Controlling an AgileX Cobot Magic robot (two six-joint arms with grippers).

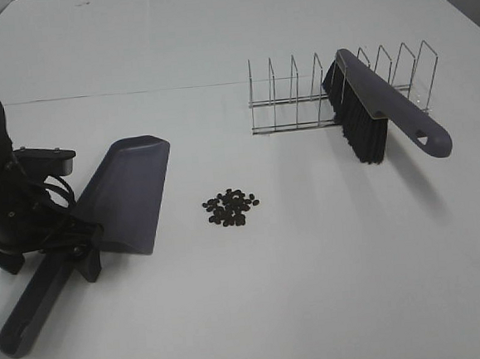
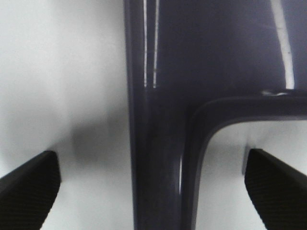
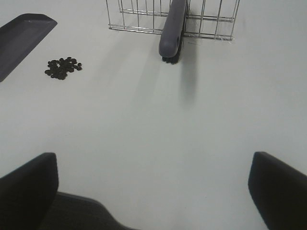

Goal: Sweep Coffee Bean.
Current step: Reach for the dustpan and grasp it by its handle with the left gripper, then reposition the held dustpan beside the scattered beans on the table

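Observation:
The coffee beans (image 1: 230, 207) lie in a small dark cluster on the white table, just right of the dark grey dustpan (image 1: 129, 192). They also show in the right wrist view (image 3: 63, 67). My left gripper (image 1: 83, 246) is open, low over the dustpan where handle meets pan. Its jaws stand apart on either side of the handle (image 2: 158, 120), not touching it. A grey brush with black bristles (image 1: 376, 106) leans in the wire rack (image 1: 300, 100), handle toward the front right. My right gripper (image 3: 153, 167) is open and empty, well back from the brush (image 3: 171, 33); it is out of the high view.
The dustpan's long handle (image 1: 34, 316) points to the front left corner. The wire rack (image 3: 139, 17) stands at the back right of the white table (image 1: 315, 290).

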